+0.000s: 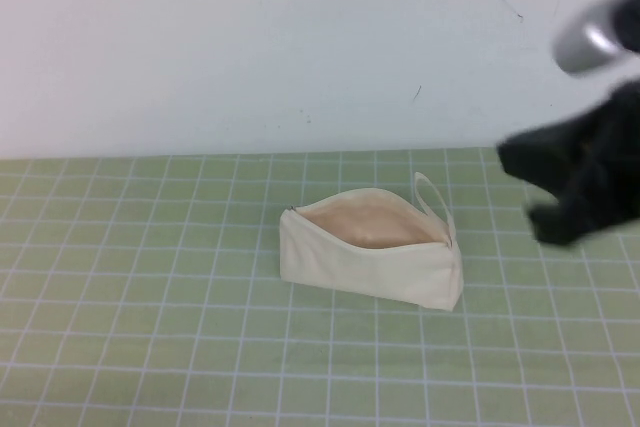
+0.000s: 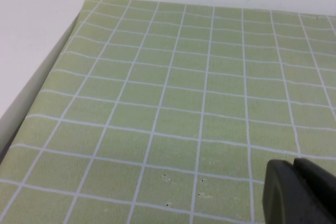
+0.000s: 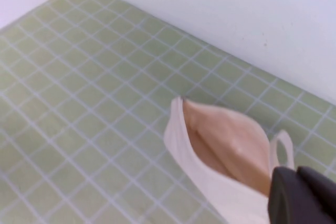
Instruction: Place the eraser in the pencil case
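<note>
**A:** Pencil case (image 1: pixel 368 259) sits mid-counter (image 1: pixel 150 347) on the green grid, zip open, tan lining showing. The mouth gapes upward.

**B:** Anything inside?

**A:** Only lining visible. The eraser isn't in any view, so whether it's in there or carried, I can't say.

**B:** And the hands?

**A:** Right hand (image 1: pixel 585 187) hovers off the pouch's strap end, raised and blurred; wide or narrow, can't tell. Left hand (image 2: pixel 299 195) is low over bare grid, away from the pouch; same story.

**B:** Handling?

**A:** I'd judge the canvas soft and light, easily nudged. The eraser should be small, so pinch its long sides and drop it into the opening.
</note>
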